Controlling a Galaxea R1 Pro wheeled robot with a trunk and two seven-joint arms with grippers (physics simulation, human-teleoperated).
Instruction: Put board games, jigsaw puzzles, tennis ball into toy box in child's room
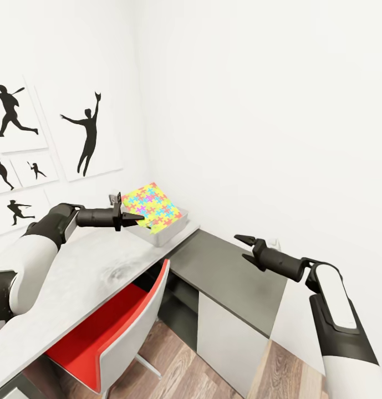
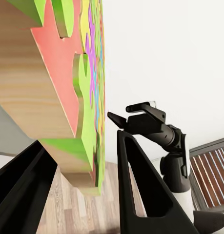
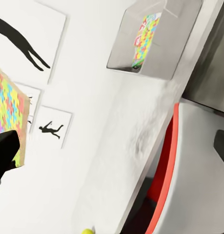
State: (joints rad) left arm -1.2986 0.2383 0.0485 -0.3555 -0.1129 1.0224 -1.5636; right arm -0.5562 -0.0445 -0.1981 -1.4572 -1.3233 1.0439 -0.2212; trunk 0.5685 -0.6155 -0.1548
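Note:
My left gripper (image 1: pixel 128 218) is shut on a bright multicoloured jigsaw puzzle box (image 1: pixel 152 207), held tilted just above the near side of the grey toy box (image 1: pixel 169 234) at the table's far corner. Seen close in the left wrist view, the puzzle (image 2: pixel 68 87) sits between the two dark fingers (image 2: pixel 141 190). In the right wrist view, the toy box (image 3: pixel 155 63) holds another colourful flat piece (image 3: pixel 146 31), and a sliver of the yellow-green tennis ball (image 3: pixel 87 231) lies on the tabletop. My right gripper (image 1: pixel 246 248) hangs open and empty over the dark cabinet.
The pale marbled table (image 1: pixel 91 271) runs along the wall with silhouette pictures (image 1: pixel 88 136). A red-and-white chair (image 1: pixel 113 332) is tucked under it. A lower dark grey cabinet (image 1: pixel 229 277) adjoins the table on the right. Wood floor (image 1: pixel 179 366) lies below.

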